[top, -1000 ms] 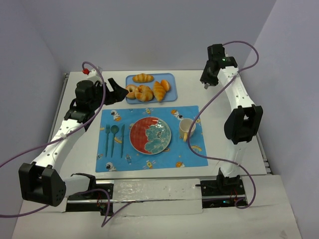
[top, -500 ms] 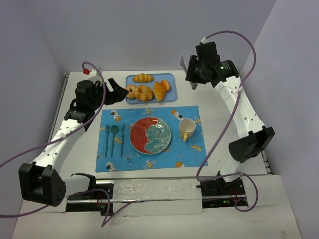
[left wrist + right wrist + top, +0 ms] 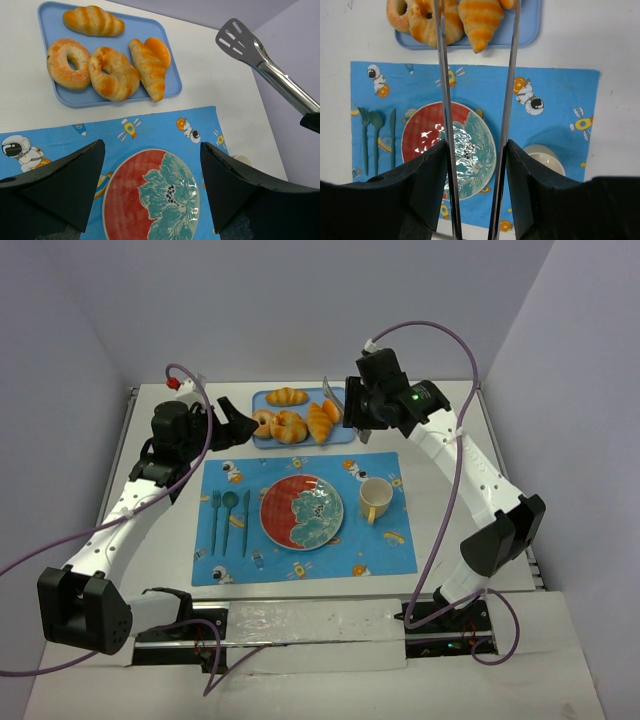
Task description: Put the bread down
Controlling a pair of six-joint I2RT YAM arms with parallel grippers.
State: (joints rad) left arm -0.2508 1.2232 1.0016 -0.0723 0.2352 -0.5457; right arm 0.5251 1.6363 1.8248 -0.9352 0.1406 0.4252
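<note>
The bread (image 3: 322,422), a long ridged golden-orange croissant, lies on the blue tray (image 3: 345,434) at the back, beside a small smooth bun (image 3: 333,410). It also shows in the left wrist view (image 3: 148,69) and the right wrist view (image 3: 480,17). My right gripper (image 3: 360,412) is shut on metal tongs (image 3: 328,390) and hovers above the tray's right end. The two tong arms (image 3: 509,75) stand apart, with the bread seen between them. My left gripper (image 3: 235,425) is open and empty just left of the tray. The red and teal plate (image 3: 270,510) sits bare on the placemat.
A ring donut (image 3: 263,422), a ring-shaped roll (image 3: 289,427) and a shorter croissant (image 3: 287,396) share the tray. A cream cup (image 3: 375,498) stands right of the plate, teal cutlery (image 3: 230,520) left of it, all on a blue placemat (image 3: 300,565).
My right arm has swung left from the back right corner to the tray's right end, carrying the tongs. The left arm and the food have not moved.
</note>
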